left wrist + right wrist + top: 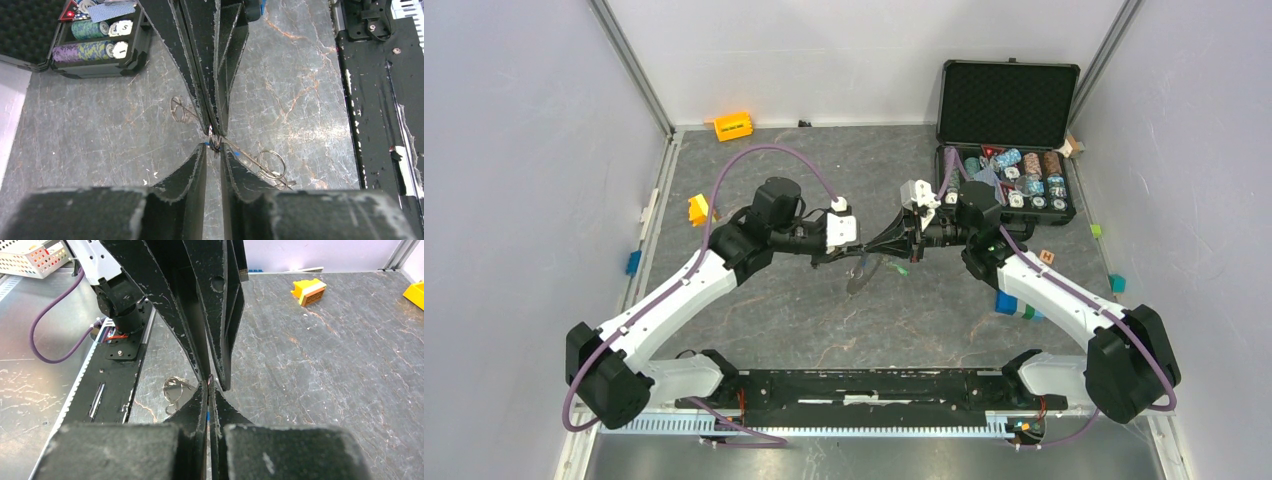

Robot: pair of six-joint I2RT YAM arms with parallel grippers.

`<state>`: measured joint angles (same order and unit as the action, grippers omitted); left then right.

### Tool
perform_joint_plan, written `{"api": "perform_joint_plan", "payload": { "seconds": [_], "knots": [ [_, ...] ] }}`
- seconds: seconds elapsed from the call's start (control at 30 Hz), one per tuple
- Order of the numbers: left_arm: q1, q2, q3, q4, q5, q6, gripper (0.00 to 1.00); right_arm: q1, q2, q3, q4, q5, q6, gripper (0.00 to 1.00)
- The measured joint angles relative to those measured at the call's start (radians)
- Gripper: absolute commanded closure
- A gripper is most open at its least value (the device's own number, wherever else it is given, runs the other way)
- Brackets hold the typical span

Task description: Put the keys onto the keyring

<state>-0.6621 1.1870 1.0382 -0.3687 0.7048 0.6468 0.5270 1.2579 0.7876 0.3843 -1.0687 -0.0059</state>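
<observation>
My two grippers meet tip to tip above the middle of the table. The left gripper [856, 254] [214, 146] is nearly shut, closing around a thin dark ring seen edge-on, the keyring [215, 142]. A thin silver loop [272, 162] hangs off it toward the lower right. The right gripper [880, 246] [209, 390] is shut on the ring, with a sliver of blue, the blue key [207, 415], beyond its fingers. In the top view a dark shape [861, 275] hangs under the tips and a green speck, the green key [901, 268], shows just right of it. The silver loop also shows in the right wrist view [172, 389].
An open black case of poker chips [1056, 213] stands at the back right. Yellow blocks [733, 126] [697, 209] lie at the back left. Blue and green blocks [1014, 305] lie beside the right arm. The black base rail [874, 390] runs along the near edge.
</observation>
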Motion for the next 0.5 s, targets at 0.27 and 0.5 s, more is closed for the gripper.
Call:
{"api": "perform_joint_plan", "payload": {
  "seconds": [0.27, 0.5],
  "knots": [
    [0.000, 0.008, 0.000, -0.003, 0.012, 0.000, 0.78, 0.000, 0.000, -0.001, 0.002, 0.000, -0.001, 1.00],
    [0.000, 0.008, 0.005, -0.008, 0.012, -0.001, 0.73, 0.000, 0.000, -0.001, 0.002, 0.000, -0.004, 1.00]
  ]
}}
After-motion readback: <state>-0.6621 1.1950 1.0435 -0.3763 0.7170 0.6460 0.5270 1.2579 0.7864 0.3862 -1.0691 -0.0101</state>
